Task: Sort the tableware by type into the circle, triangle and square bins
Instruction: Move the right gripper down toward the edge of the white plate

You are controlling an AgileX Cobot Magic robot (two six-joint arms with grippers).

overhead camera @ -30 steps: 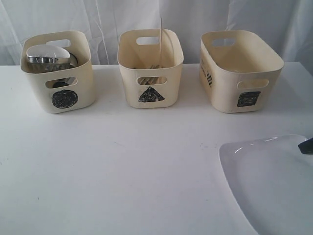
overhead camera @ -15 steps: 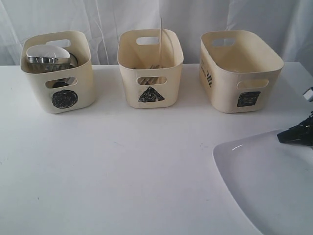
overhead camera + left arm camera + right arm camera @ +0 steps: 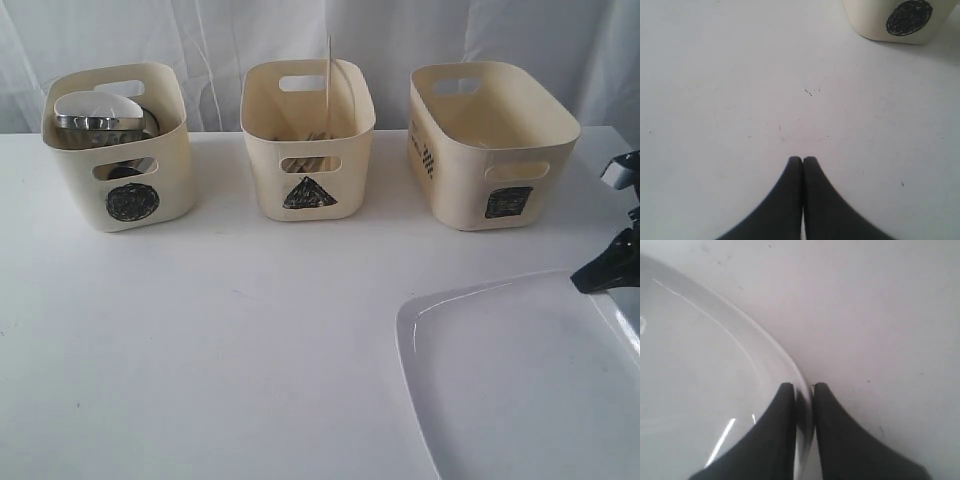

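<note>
- The big white plate with rounded corners [image 3: 510, 380] has slid from the table's [image 3: 250, 330] near right corner toward the middle since a moment ago.
- The right hand [image 3: 804, 387] has squeezed in and now pinches the plate's rim, one finger on each side.
- I think the plate is caught. The next job would be lifting it to the cream bin with the black square [image 3: 490, 140] at the far right edge.
- The left hand [image 3: 802, 160] is clenched on nothing, over bare table near the cream bin with the black circle [image 3: 120, 150].
- That bin holds a small white bowl [image 3: 95, 103].
- A wooden chopstick [image 3: 328, 70] stands in the cream bin with the black triangle [image 3: 308, 130].
- No words can be read. A dark stripy mark on the square bin's side is too small.
</note>
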